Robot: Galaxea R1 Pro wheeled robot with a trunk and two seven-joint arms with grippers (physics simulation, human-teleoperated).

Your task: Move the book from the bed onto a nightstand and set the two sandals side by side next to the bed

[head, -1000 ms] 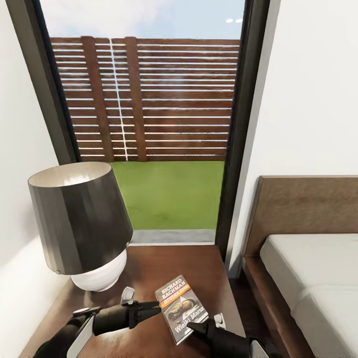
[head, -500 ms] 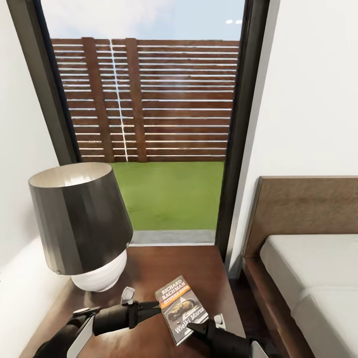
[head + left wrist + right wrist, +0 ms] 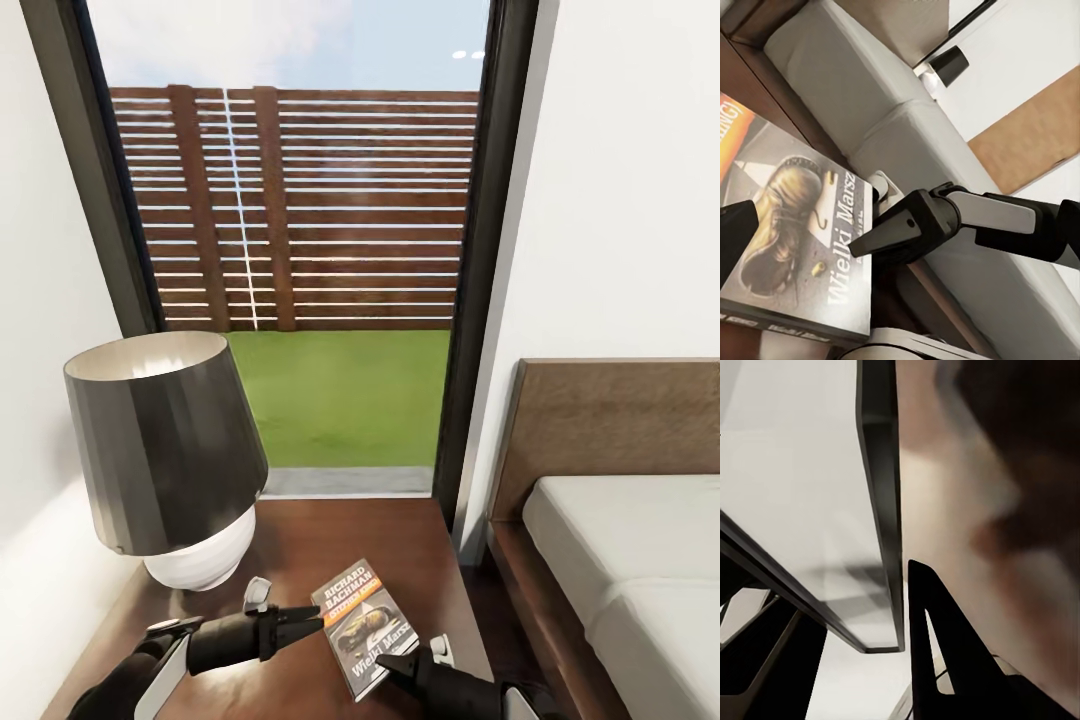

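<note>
now the book (image 3: 365, 626) is held above the nightstand (image 3: 330, 540), between the two grippers. the left gripper (image 3: 312, 616) points at its near edge, the right gripper (image 3: 385, 663) has its corner between its fingers; whether the left one is spread, i cannot tell. beyond the right one sits the bed (image 3: 630, 560).

There's a table lamp with a dark grey tapered shade (image 3: 165, 445) on a round white base (image 3: 200, 560), sitting close to the white wall (image 3: 40, 380). Out past the glass you get a green lawn (image 3: 345, 395), a brown horizontal-slat wooden fence (image 3: 320, 210), and pale blue sky with clouds (image 3: 290, 40).
</note>
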